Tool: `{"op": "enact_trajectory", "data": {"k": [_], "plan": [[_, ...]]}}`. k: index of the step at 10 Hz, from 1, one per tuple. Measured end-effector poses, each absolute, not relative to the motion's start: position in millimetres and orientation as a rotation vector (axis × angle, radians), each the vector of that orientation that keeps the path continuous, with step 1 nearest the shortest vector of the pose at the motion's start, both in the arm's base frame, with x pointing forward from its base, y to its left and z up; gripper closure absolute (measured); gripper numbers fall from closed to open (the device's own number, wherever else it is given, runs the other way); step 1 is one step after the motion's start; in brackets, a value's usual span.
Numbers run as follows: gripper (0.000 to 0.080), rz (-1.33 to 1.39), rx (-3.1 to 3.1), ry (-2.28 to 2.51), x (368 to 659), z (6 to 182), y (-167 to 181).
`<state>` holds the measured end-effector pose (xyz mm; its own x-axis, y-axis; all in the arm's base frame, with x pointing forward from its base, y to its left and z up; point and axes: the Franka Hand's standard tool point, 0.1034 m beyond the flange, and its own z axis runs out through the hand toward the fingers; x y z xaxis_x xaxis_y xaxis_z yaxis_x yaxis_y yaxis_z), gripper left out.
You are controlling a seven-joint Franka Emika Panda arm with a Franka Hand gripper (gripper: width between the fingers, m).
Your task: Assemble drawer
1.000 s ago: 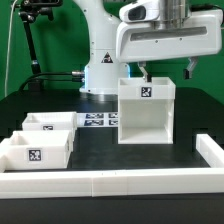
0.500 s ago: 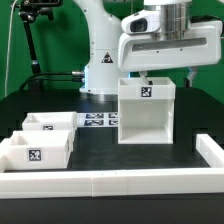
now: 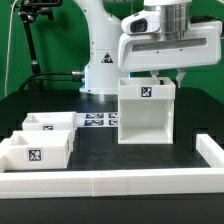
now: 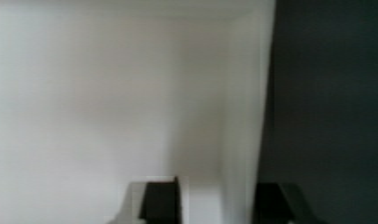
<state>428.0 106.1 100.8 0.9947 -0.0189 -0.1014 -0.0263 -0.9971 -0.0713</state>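
The white drawer casing [image 3: 146, 120] stands upright on the black table, right of centre, with a tag on its front top. My gripper [image 3: 176, 78] is at the top of the casing's wall on the exterior view's right. In the wrist view the gripper [image 4: 218, 205] straddles that white wall [image 4: 221, 140]. The wall is between the two dark fingertips [image 4: 159, 203], and the gripper is still closing on it. Two shallow white trays lie at the exterior view's left, one farther back [image 3: 50, 123] and one nearer [image 3: 35, 152] with a tag on its front.
The long low white wall [image 3: 110, 183] runs along the front edge and up the exterior view's right side. The marker board [image 3: 98, 120] lies flat between the trays and the casing. The arm's white base [image 3: 103, 70] stands behind.
The finger seen at the casing's right side has moved inward toward the wall. The hand itself has hardly moved. The casing and trays have not moved.
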Motion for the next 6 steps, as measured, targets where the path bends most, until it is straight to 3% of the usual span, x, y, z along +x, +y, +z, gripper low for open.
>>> {"op": "enact_trajectory", "data": {"k": [1, 6], "plan": [[0.0761, 0.153, -3.065, 0.035, 428.4, 101.0, 106.1], [0.0761, 0.153, -3.065, 0.035, 428.6, 101.2, 106.0]]}}
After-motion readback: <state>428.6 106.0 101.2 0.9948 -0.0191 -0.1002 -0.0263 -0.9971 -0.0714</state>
